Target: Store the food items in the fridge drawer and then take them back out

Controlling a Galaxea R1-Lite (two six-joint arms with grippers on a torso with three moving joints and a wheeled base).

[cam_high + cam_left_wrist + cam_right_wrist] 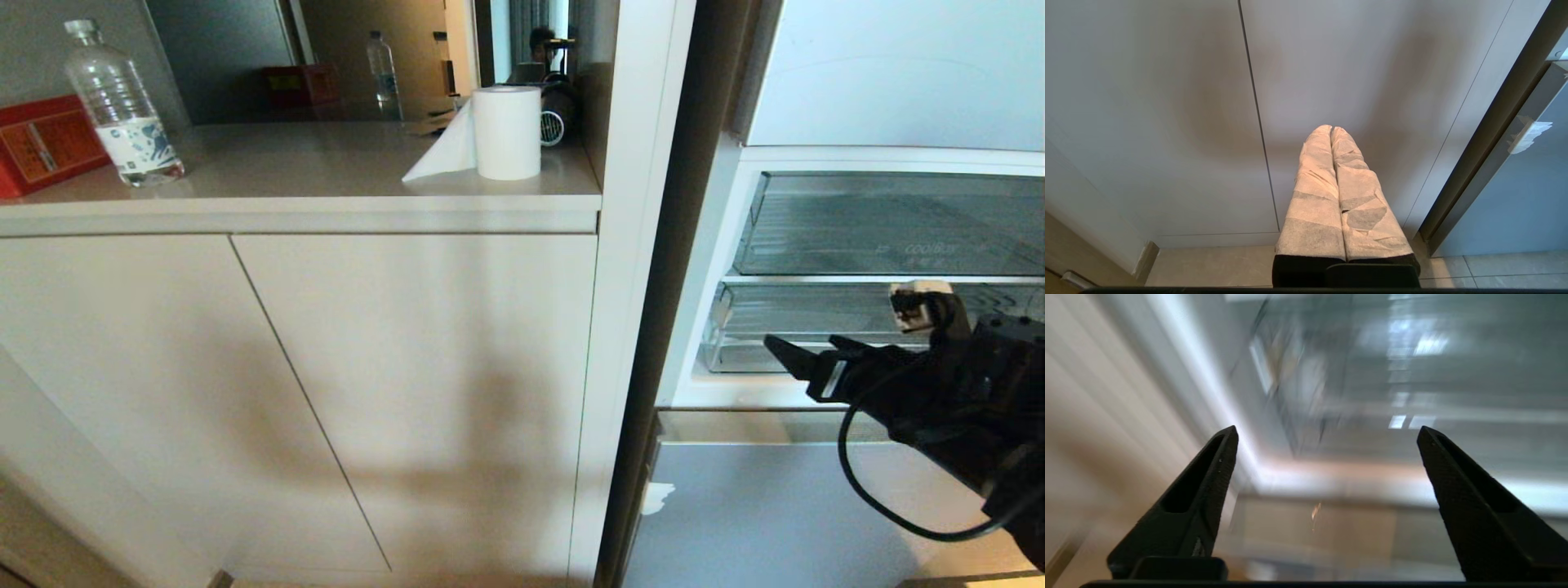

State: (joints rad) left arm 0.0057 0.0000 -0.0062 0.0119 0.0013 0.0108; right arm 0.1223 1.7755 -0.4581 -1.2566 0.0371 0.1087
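Evidently an early step is in hand: the fridge drawer (pixel 816 343) is seen closed, no fruit is visible anywhere, and the right end effector (pixel 1327 435), jaws spread and empty, is held before it. Pulling it out is judged next. The left end effector (pixel 1331 130) is pressed shut, parked beside the cabinet.

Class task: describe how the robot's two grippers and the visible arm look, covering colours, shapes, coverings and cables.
The right gripper has two black, tapered, pointed fingers with textured inner faces. Its arm is black and blocky, with a looping black cable and a small white connector on top. The left gripper has two long fingers wrapped in wrinkled whitish tape over black bases.
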